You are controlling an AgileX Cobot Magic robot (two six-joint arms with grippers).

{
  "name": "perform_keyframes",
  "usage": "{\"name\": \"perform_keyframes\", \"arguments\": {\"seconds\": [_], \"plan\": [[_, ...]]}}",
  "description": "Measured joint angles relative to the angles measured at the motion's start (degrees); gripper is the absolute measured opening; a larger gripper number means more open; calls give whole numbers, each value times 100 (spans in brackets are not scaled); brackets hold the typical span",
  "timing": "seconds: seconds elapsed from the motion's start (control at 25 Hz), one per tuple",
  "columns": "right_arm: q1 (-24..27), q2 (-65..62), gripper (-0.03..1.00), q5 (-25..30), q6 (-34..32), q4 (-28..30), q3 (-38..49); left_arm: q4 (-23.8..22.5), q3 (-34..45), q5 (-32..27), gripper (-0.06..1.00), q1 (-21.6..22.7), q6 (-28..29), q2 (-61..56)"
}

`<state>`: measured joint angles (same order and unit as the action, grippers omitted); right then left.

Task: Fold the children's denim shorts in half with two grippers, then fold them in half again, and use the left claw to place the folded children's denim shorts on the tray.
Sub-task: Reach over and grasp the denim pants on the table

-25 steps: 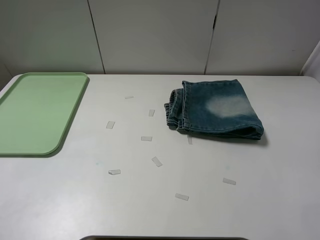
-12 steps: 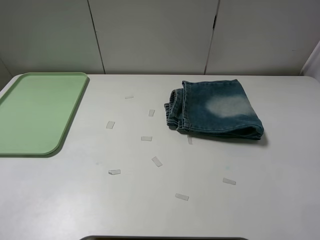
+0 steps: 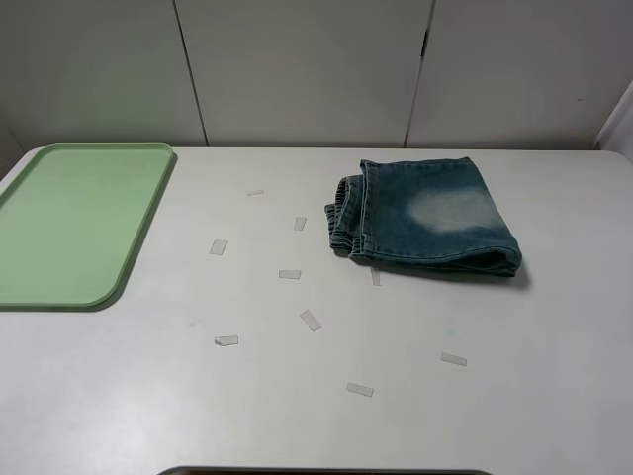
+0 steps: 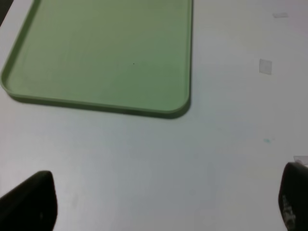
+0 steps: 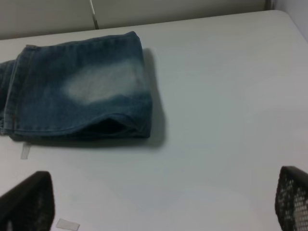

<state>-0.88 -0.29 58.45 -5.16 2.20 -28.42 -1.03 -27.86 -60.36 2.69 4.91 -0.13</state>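
Folded into a thick rectangle: shorts (image 3: 425,216) of faded blue denim, whitish worn patch on top, gathered waistband turned toward the tray (image 3: 74,223). Lying flat on the table (image 3: 297,426), well apart from the tray, on the right arm's side, with scraps of tape (image 3: 311,320) scattered between. Unmoved since a second ago; same for tray and scraps. Left gripper (image 4: 161,204) near the tray's rounded corner, jaws spread wide, holding nothing. Right gripper (image 5: 159,204) near the shorts, far from the tray, likewise spread wide and empty.
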Motion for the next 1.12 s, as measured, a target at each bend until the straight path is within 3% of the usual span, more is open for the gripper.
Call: {"name": "perform_keyframes", "arguments": {"seconds": [1.12], "plan": [[0, 0, 69, 0, 0, 0, 0, 0, 0, 6, 91, 0, 0, 0]]}}
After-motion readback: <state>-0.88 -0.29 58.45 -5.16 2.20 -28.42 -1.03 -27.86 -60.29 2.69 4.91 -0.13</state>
